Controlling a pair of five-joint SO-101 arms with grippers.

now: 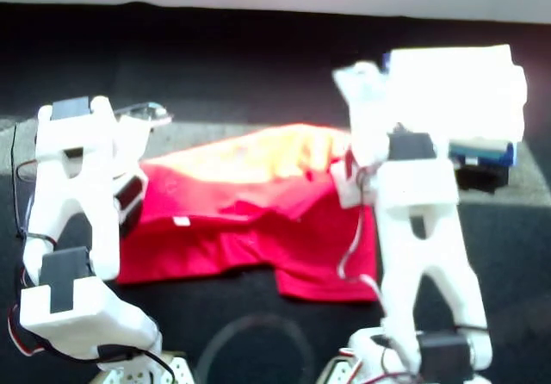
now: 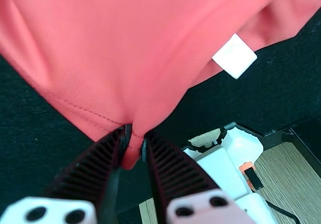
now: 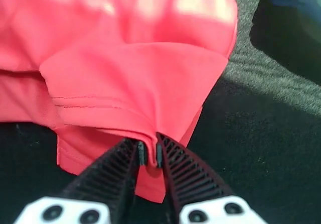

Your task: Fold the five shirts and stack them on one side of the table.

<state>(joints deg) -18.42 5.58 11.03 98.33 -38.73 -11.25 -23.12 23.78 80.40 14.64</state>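
Note:
A red shirt point(image 1: 250, 220) lies partly folded on the dark table, its far part bright in the sun. My left gripper point(image 2: 134, 139) is shut on the shirt's hemmed edge point(image 2: 125, 83), and a white label point(image 2: 234, 56) shows on the cloth close by. My right gripper point(image 3: 148, 151) is shut on a folded edge of the same red shirt point(image 3: 130, 83), at the shirt's right side. From above, the left arm point(image 1: 82, 186) stands at the shirt's left edge and the right arm point(image 1: 413, 203) at its right edge.
A stack of folded shirts point(image 1: 465, 91), white on top with blue beneath point(image 1: 482, 153), sits at the back right of the table. The dark table cloth point(image 1: 215, 315) is bare in front of the red shirt. The arm bases stand at the near edge.

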